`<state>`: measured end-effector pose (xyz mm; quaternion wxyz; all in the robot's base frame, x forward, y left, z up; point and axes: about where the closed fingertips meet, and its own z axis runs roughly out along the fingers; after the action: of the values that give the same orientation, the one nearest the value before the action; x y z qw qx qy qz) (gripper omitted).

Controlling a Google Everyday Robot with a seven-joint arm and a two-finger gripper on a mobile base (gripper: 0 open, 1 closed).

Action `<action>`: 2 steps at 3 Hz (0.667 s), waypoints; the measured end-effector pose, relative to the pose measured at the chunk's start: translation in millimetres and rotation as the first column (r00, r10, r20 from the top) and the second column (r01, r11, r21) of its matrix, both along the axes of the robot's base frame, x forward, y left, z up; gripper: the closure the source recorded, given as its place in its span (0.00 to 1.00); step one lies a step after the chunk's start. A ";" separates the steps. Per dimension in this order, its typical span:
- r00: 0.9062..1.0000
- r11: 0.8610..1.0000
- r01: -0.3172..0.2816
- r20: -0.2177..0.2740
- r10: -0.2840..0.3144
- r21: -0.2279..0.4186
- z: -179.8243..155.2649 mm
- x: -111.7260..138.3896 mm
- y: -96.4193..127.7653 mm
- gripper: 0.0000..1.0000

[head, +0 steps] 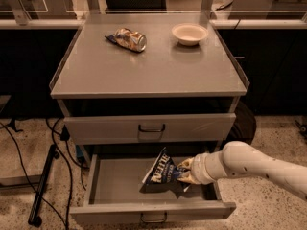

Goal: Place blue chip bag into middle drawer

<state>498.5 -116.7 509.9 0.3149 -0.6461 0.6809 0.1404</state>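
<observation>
The blue chip bag [162, 172], dark navy with white lettering, stands tilted inside the open middle drawer [115, 188], its lower edge near or on the drawer floor. My gripper [186, 171] reaches in from the right on a white arm and is shut on the bag's right edge. The drawer is pulled out wide, with its loop handle at the front. The grey drawer above it [151, 128] is closed.
On the cabinet top [153, 66] lie a gold-brown crumpled wrapper [127, 38] and a white bowl [190, 33]. A black stand and cables [43, 186] are on the floor to the left. Glass partitions stand behind the cabinet.
</observation>
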 end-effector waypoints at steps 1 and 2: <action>1.000 1.000 0.005 -0.005 -0.005 -0.013 -27.3 13.4 3.2 1.00; 1.000 1.000 0.006 -0.008 -0.006 -0.024 -47.6 25.5 7.3 1.00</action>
<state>523.9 -109.3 462.3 0.3047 -0.6473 0.6857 0.1341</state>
